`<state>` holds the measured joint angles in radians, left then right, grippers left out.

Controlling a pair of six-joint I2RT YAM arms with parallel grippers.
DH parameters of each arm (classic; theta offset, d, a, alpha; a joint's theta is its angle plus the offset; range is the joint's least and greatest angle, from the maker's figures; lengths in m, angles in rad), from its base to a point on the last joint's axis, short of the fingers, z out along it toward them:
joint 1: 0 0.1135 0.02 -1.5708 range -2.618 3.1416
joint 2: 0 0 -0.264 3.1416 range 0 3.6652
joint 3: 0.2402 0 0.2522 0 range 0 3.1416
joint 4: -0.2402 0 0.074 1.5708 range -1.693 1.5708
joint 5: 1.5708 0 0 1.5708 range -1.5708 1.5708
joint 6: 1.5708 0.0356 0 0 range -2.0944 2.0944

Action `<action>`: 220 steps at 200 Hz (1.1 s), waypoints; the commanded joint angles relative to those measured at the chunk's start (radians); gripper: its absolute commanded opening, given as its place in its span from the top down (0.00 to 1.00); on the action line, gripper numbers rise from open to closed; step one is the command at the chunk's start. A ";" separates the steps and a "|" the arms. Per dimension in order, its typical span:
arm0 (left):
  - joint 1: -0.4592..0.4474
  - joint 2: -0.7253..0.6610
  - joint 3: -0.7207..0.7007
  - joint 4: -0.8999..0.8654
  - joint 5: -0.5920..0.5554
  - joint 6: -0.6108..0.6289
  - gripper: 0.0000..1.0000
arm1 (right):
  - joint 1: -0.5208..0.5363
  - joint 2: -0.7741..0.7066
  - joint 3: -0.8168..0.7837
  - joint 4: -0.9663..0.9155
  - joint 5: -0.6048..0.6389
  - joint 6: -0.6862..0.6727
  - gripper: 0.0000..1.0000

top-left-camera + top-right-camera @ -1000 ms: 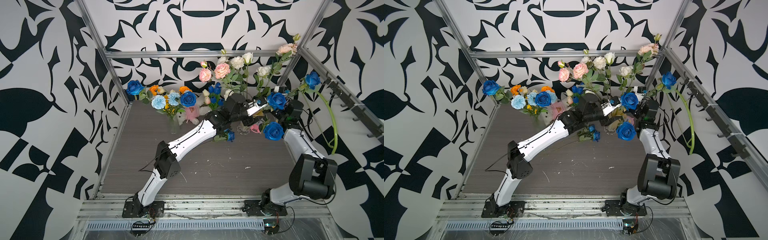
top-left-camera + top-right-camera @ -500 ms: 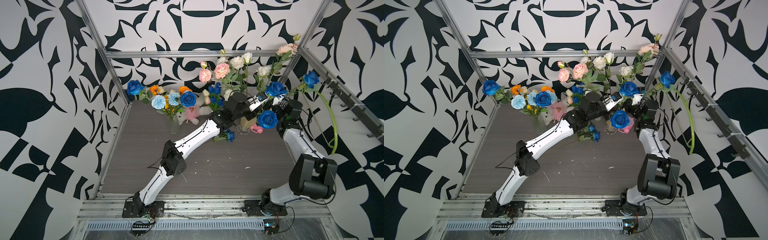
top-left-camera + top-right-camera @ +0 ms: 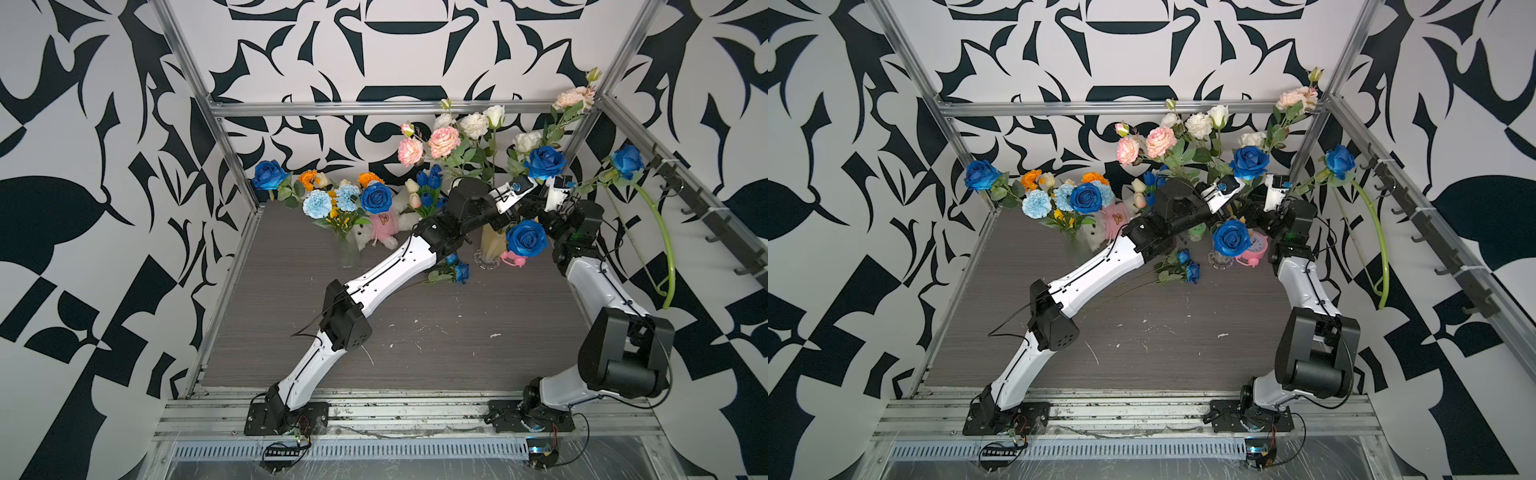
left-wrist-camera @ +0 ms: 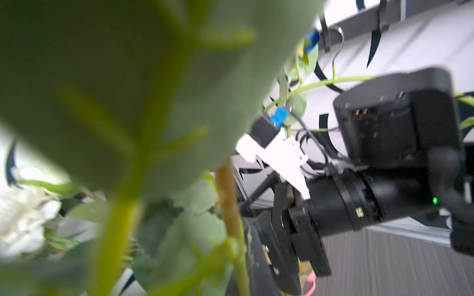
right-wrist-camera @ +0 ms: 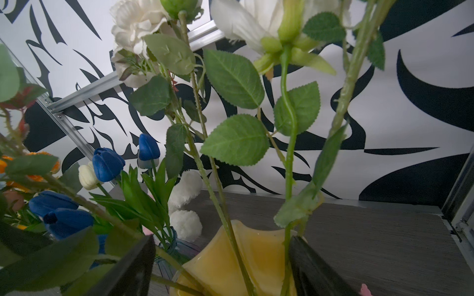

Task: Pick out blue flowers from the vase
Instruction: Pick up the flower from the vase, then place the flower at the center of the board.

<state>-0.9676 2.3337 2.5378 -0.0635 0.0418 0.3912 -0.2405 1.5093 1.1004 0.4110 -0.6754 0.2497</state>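
The yellow vase (image 3: 492, 245) stands at the back right with white and pink roses and a blue rose (image 3: 544, 162) above it. My left gripper (image 3: 534, 189) is shut on a green stem (image 4: 232, 205) just under that rose; leaves hide most of the left wrist view. A second blue rose (image 3: 525, 243) leans out low in front of the vase. My right gripper (image 5: 223, 238) is open, its fingers (image 5: 307, 269) either side of the vase (image 5: 256, 256) rim. Small blue roses (image 3: 459, 270) lie on the table. Blue tulips (image 5: 107, 164) stand beside the vase.
A glass vase (image 3: 347, 249) at the back left holds blue roses (image 3: 376, 198), pale-blue carnations (image 3: 318, 204) and orange flowers. A plush toy (image 3: 382, 226) and a pink clock (image 3: 513, 258) sit nearby. One blue rose (image 3: 627, 160) on a long bent stem leans by the hook rail (image 3: 706, 216).
My left gripper has closed on the stem. The upper blue rose has gone up, and the low blue rose has shifted left toward the vase. The right arm has barely moved.
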 commanded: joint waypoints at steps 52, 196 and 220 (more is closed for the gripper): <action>0.003 -0.271 -0.121 0.031 0.022 0.098 1.00 | 0.003 -0.019 0.032 -0.024 0.034 -0.075 0.19; -0.086 -0.794 -0.462 -0.114 0.145 0.116 1.00 | 0.003 -0.013 0.061 -0.004 0.035 -0.055 0.20; -0.092 -0.850 -0.458 -0.257 0.059 0.115 1.00 | 0.003 -0.012 0.068 -0.010 0.030 -0.057 0.20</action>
<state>-1.0519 1.5539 2.0823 -0.1841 0.1619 0.5198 -0.2405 1.5135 1.1156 0.3695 -0.6415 0.2020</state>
